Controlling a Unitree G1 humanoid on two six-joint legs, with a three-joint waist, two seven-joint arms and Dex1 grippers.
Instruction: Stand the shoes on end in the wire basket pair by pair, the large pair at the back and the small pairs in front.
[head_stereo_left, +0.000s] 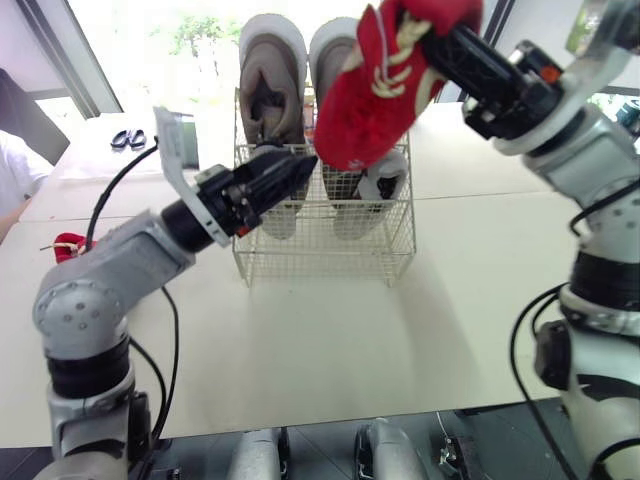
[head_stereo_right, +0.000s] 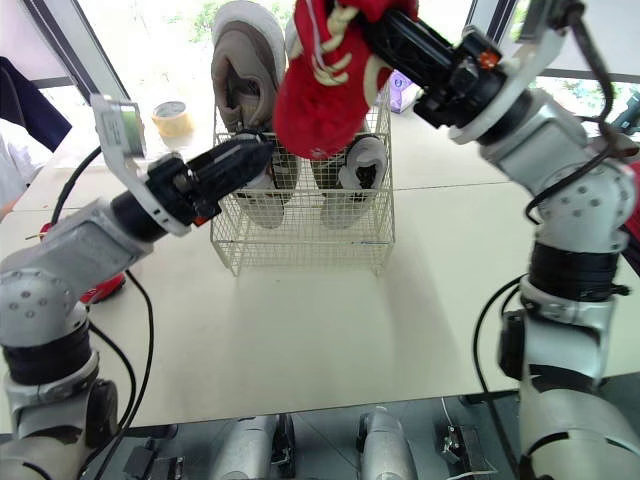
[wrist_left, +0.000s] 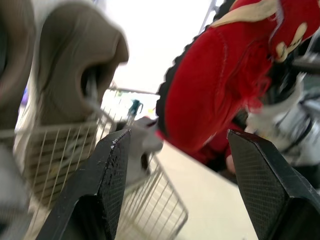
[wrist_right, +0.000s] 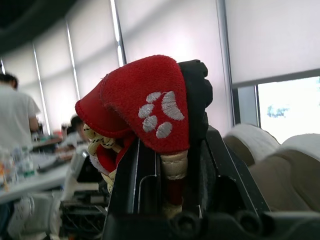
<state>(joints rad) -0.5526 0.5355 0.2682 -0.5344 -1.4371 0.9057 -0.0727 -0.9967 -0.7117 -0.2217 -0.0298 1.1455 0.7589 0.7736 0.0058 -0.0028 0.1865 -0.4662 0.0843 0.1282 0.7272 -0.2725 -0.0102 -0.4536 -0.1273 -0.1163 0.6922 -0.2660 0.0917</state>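
Observation:
A white wire basket (head_stereo_left: 320, 252) stands mid-table. A large grey-brown pair (head_stereo_left: 272, 85) stands on end at its back, and a small white and grey pair (head_stereo_left: 376, 192) sits in front of them. My right gripper (head_stereo_left: 440, 38) is shut on a red shoe (head_stereo_left: 385, 92) with cream laces. It holds the shoe tilted in the air above the basket's right half. My left gripper (head_stereo_left: 302, 166) is open with nothing between its fingers and points at the basket's upper left front. A second red shoe (head_stereo_left: 68, 246) lies on the table at the far left, partly hidden by my left arm.
A person's white sleeve (head_stereo_left: 14, 172) shows at the far left edge. A black object (head_stereo_left: 128, 138) lies on the table behind the left arm, and a tape roll (head_stereo_right: 172, 118) sits further back. The table's front edge (head_stereo_left: 330, 418) is near me.

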